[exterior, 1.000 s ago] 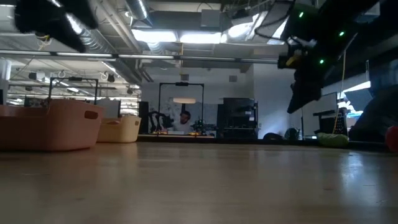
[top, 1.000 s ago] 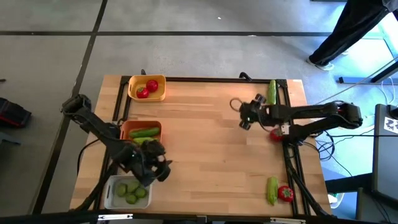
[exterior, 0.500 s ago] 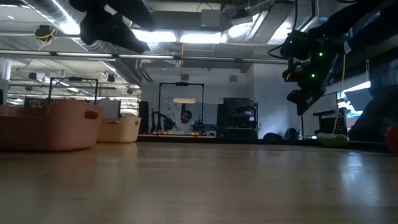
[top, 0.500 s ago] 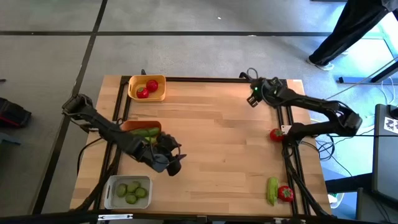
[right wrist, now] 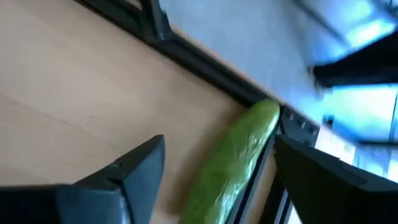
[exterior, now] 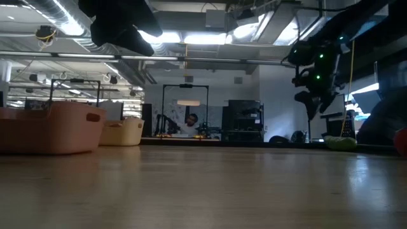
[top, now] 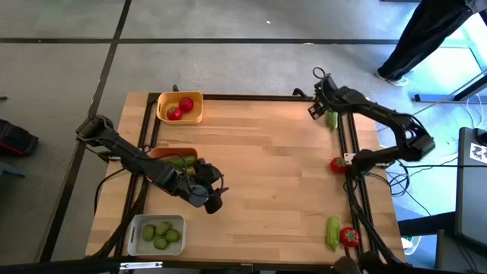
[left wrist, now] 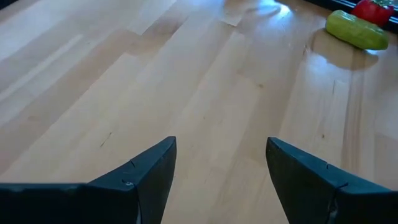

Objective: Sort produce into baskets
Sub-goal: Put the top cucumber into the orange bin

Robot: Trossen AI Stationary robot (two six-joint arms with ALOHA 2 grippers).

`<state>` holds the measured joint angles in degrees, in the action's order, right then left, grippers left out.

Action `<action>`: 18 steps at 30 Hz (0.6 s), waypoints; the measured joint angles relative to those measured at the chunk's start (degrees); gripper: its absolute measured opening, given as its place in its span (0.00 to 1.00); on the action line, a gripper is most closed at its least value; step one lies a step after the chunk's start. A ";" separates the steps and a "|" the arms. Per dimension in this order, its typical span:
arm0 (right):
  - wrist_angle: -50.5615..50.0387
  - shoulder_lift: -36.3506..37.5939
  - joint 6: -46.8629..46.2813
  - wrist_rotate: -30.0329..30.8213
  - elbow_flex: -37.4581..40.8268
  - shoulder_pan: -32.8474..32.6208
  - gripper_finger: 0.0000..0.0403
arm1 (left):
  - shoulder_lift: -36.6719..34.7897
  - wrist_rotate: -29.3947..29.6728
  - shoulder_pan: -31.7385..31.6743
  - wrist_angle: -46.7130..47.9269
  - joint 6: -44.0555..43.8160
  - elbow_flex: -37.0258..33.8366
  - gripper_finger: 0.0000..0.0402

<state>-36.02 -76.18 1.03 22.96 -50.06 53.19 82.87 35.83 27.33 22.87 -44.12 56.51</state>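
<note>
Cucumber [top: 332, 119] lying lengthwise along table's right edge [top: 364, 144], right pincer [top: 323, 106] apart above it, left pincer [top: 210, 192] apart

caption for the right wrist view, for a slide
Right pincer, open, poised over a green cucumber lying along the right edge of the wooden table.

Robotics lab: exposed ceiling ducts [exterior: 95, 54], strip lights [exterior: 184, 38], equipment racks [exterior: 241, 121], concrete floor [top: 228, 30].
</note>
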 joint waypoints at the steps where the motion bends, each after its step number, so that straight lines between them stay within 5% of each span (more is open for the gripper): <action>1: -1.43 -1.55 -0.61 -0.07 -1.12 0.21 0.74 | 0.00 -0.02 0.00 0.00 0.00 -0.02 0.61; 9: -4.62 -12.71 -4.06 1.98 -5.96 0.66 0.81 | 0.00 -0.02 0.00 -0.01 0.33 -0.02 0.61; 18: -10.13 -22.44 -5.54 5.97 -10.36 1.53 0.73 | 0.00 0.60 -0.02 -0.02 0.31 -0.02 0.61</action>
<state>-46.15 -98.62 -4.51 28.93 -60.42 54.72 82.87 36.44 27.31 22.85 -43.81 56.49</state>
